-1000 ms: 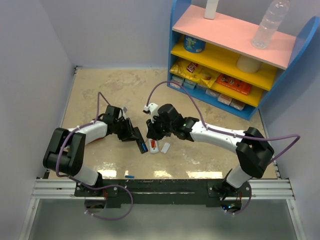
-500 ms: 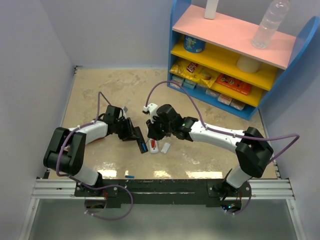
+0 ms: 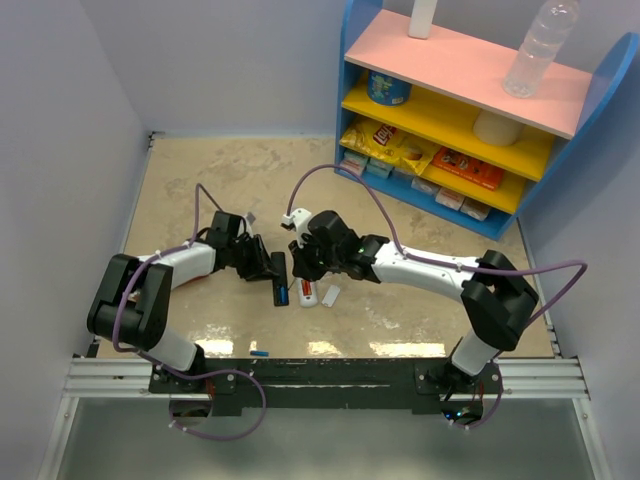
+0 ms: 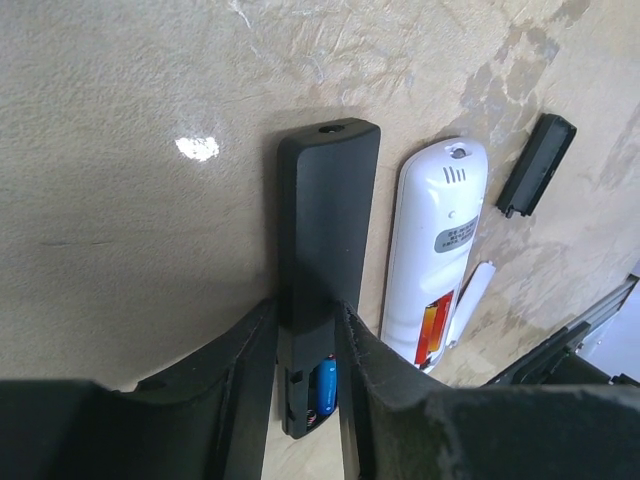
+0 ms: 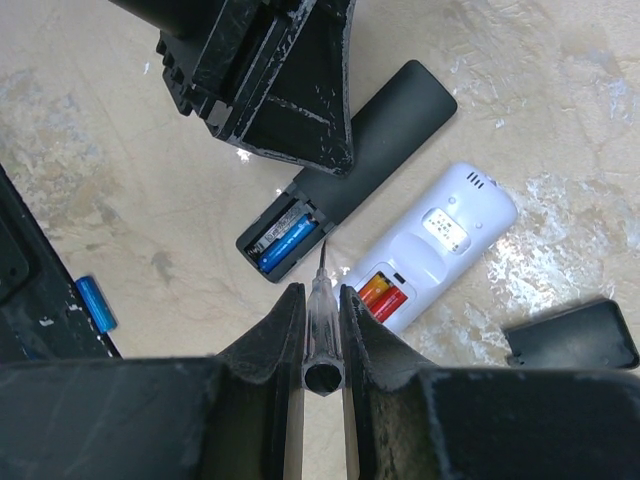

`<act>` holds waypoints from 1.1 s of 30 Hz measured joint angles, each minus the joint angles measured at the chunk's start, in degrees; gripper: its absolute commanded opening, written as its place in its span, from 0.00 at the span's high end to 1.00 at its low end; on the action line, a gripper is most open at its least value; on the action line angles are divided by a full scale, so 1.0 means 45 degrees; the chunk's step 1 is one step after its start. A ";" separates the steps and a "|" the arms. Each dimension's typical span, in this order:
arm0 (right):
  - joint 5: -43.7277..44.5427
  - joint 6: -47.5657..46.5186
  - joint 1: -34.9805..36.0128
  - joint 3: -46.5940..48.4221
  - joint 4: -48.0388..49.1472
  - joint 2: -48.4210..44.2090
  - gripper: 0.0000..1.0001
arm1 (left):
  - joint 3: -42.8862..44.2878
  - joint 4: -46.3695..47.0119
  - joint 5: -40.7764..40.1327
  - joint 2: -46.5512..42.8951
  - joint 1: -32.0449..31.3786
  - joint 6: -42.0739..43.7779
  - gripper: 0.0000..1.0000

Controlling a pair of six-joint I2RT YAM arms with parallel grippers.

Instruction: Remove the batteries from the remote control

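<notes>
A black remote control point(image 4: 325, 220) lies back-up on the table with its battery bay uncovered. One blue battery point(image 4: 325, 388) sits in the bay, beside an empty slot. My left gripper point(image 4: 305, 312) is part open around this remote's sides near the bay. Beside it lies a white remote control point(image 5: 445, 240) holding two orange-red batteries point(image 5: 383, 295). My right gripper point(image 5: 322, 292) is shut on a clear-handled screwdriver point(image 5: 322, 320). Its tip hangs just short of the black remote's bay, beside the blue battery point(image 5: 288, 243). In the top view both grippers point(image 3: 272, 267) point(image 3: 303, 264) meet over the two remotes point(image 3: 281, 283).
A loose blue battery point(image 3: 260, 353) lies near the table's front edge. A black cover plate point(image 5: 572, 335) and a white cover plate point(image 4: 470, 298) lie by the white remote. A blue shelf point(image 3: 450, 110) with snacks and a bottle stands at the back right.
My left gripper has swung the black remote so it lies straighter beside the white one. The right gripper with the screwdriver has shifted slightly left, toward the bay.
</notes>
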 measured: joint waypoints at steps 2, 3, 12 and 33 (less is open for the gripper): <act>0.0146 0.0058 0.0024 0.0063 -0.0097 0.0000 1.00 | -0.0078 0.0126 0.0039 -0.0010 0.0000 -0.0058 0.66; 0.0272 0.0102 0.0063 0.0083 -0.0146 0.0000 1.00 | -0.0097 0.0151 0.0039 -0.0029 0.0000 -0.0073 0.66; 0.0772 0.0476 0.0102 0.0287 -0.0777 -0.0160 1.00 | -0.0321 0.0049 -0.0063 -0.0364 -0.0015 -0.0170 0.61; 0.0986 0.0967 0.0636 0.0651 -0.1103 -0.0330 1.00 | -0.0763 -0.0189 -0.0228 -0.1035 -0.0024 -0.0272 0.61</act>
